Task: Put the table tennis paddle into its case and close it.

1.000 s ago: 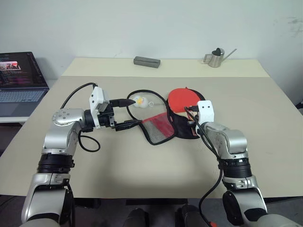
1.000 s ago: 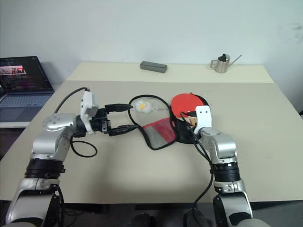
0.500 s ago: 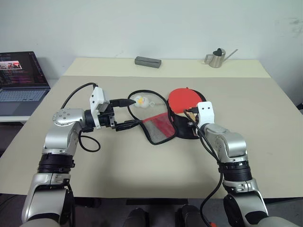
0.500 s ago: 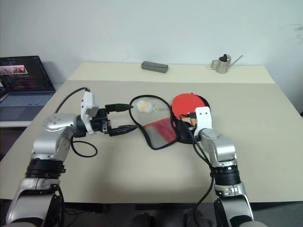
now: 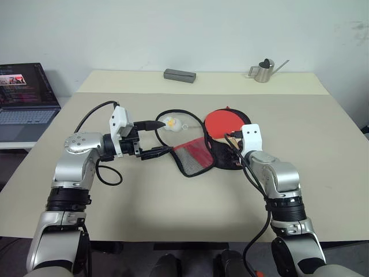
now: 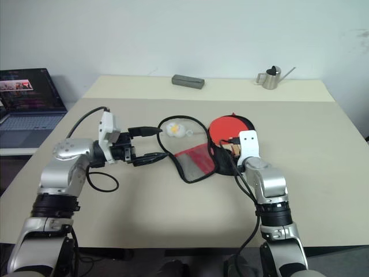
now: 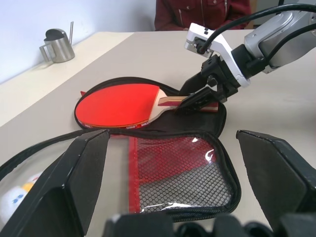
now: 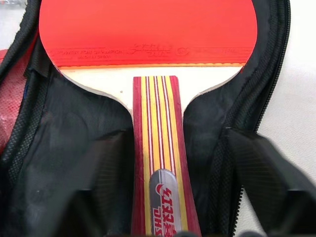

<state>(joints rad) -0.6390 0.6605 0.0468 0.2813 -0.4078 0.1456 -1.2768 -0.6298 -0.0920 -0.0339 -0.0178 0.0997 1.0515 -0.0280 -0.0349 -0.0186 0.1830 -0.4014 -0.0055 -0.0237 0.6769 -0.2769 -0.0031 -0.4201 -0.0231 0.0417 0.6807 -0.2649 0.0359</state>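
We see the table tennis paddle [image 8: 148, 44] lying in the opened case [image 5: 199, 154] near the middle of the table [image 5: 323, 173], its red face toward the far edge; the handle's butt is cut off in the right wrist view. Our right gripper [image 7: 200, 98] stands with fingers apart on either side of the handle, not clamped. Our left gripper [image 5: 154, 138] is spread wide beside the case's mesh flap. A white-yellow charm [image 5: 170, 122] lies just beyond. Along the far edge sit a grey block [image 5: 179, 74] and a metal watering can [image 5: 262, 70]; a laptop [image 5: 23, 98] stands off the left edge.
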